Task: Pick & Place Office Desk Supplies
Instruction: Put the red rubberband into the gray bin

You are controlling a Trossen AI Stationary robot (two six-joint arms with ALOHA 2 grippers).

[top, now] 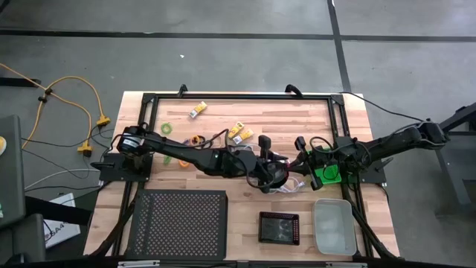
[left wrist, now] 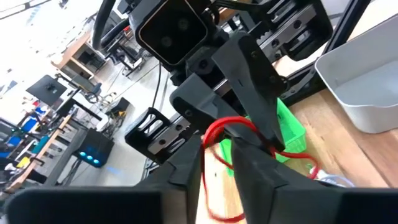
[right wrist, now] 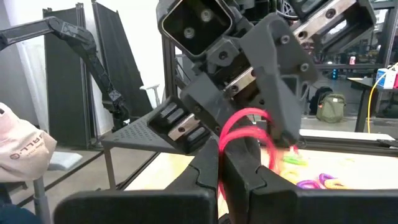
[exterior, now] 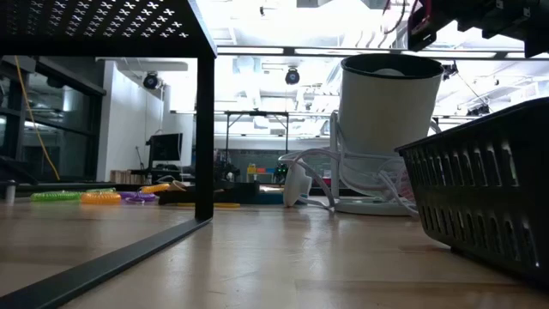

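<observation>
The green tray (top: 328, 174) at middle right looks empty. A thin red cord (right wrist: 245, 127) is pinched by the right gripper (right wrist: 221, 171); left gripper (left wrist: 217, 165) jaws are slightly spread around it.

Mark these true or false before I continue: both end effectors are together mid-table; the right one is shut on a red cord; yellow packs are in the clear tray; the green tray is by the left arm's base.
1. The left end effector and right end effector face each other mid-table: true.
2. The right end effector is shut on a red cord: true.
3. Yellow packs are in the clear tray: false, they lie on the bare wood.
4. The green tray is by the left arm's base: false, it sits beside the right arm.
</observation>
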